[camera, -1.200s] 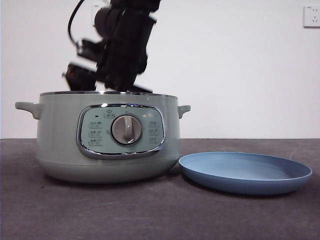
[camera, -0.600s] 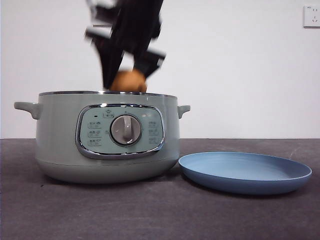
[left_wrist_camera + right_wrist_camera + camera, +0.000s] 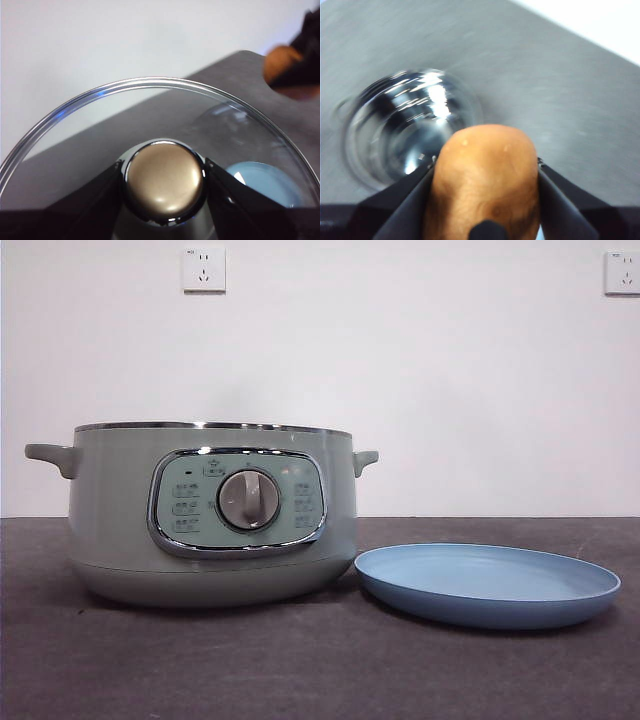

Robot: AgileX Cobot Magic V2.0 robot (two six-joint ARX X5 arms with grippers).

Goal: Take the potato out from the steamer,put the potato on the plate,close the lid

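The pale green steamer stands open at the left of the table, and the light-blue plate lies bare beside it on the right. Neither arm shows in the front view. My right gripper is shut on the brown potato, held high over the steamer's shiny inside, which is blurred. My left gripper is shut on the lid's gold-topped knob, holding the glass lid in the air. From the left wrist, the potato shows far off in the other gripper.
Dark grey tabletop runs in front of the steamer and plate. A white wall with two sockets stands behind. Through the lid's glass the plate shows below.
The arm came up out of the steamer with the potato between its jaws and has risen out of the front view. Steamer and plate stay put.
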